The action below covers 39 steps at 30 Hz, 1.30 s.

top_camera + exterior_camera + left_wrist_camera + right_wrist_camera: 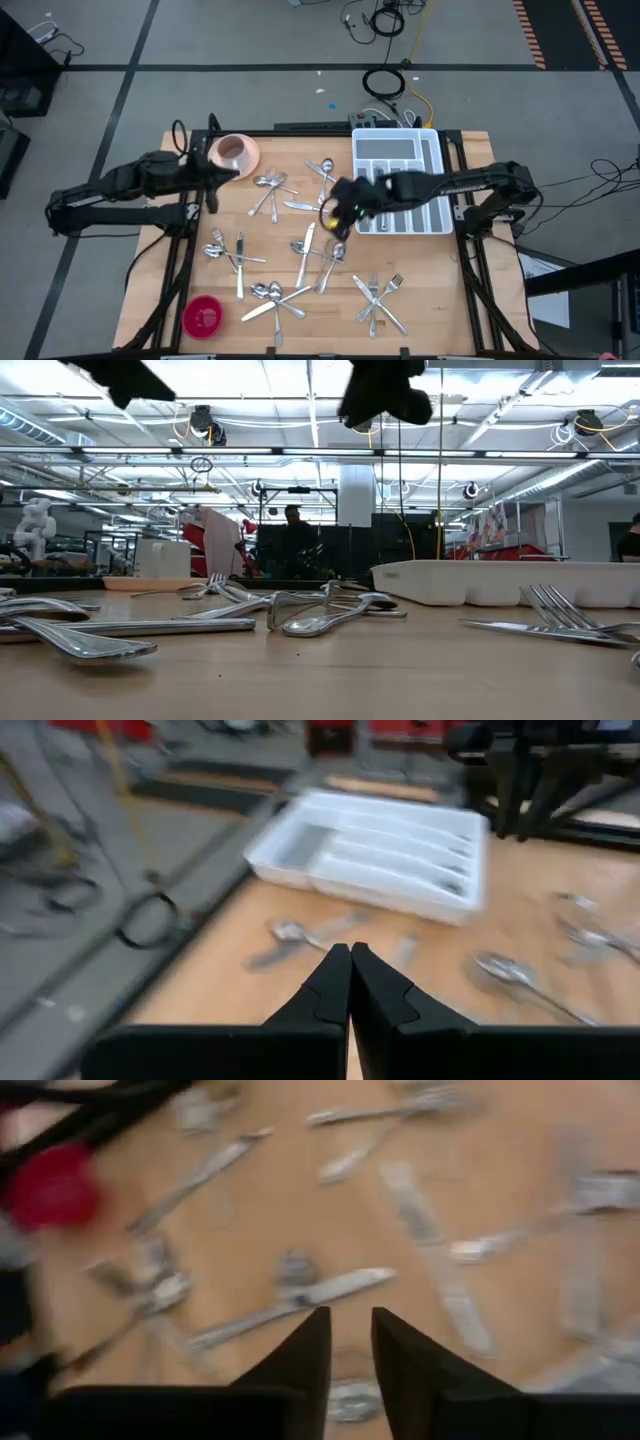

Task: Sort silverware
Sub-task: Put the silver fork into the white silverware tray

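Note:
Silverware (300, 255), shiny forks, spoons and knives, lies scattered flat over the wooden table; in the low view the pieces (310, 622) rest on their sides. My left gripper (212, 190) hovers at the table's left, just near of the pink cup, and its fingers (350, 982) are shut on nothing. My right gripper (336, 222) hangs over the table's middle, left of the white tray, open by a narrow gap (350, 1345). Blurred knives and spoons (300, 1295) lie below it. Both grippers stay high above the table in the low view.
A white compartmented tray (400, 182) sits at the far right of the table, also seen ahead of my left gripper (385, 850). A pink cup on its saucer (235, 153) stands far left. A red round dish (203, 317) sits near left. People stand in the room beyond.

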Available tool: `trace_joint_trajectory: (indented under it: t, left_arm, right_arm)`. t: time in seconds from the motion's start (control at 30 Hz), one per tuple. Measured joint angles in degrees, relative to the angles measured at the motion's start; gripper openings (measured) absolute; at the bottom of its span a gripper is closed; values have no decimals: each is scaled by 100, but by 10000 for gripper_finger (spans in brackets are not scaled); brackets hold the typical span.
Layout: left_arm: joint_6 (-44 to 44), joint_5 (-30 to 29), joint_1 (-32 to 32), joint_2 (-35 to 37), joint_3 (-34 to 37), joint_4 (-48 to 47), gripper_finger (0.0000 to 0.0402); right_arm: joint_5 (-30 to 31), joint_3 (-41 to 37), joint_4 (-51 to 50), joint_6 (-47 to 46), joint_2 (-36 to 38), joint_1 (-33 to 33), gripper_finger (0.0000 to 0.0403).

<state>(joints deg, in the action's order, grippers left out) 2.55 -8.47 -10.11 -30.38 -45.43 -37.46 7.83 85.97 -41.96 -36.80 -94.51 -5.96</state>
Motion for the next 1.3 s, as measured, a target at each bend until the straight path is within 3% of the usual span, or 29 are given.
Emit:
trace_joint_trajectory:
  t: [0.13,0.43,0.67,0.97,1.3]
  left_arm:
    - [353,141,0,220,0,-559,7]
    - [913,81,0,423,0,-1008,7]
    - [870,101,0,447,0,-1293,7]
    - [737,120,0,447,2,-1304,7]
    - [704,120,0,445,2,-1319,7]
  right_arm:
    - [-193,-9,147,-47,-466,-461,110]
    - [-165,-13,352,-2727,-1780,-682,173]
    - [136,-15,740,-4104,-2154,-644,184]
    - [442,-11,432,-4772,-2154,-609,185]
    - [583,-11,311,-4723,-2237,-465,185]
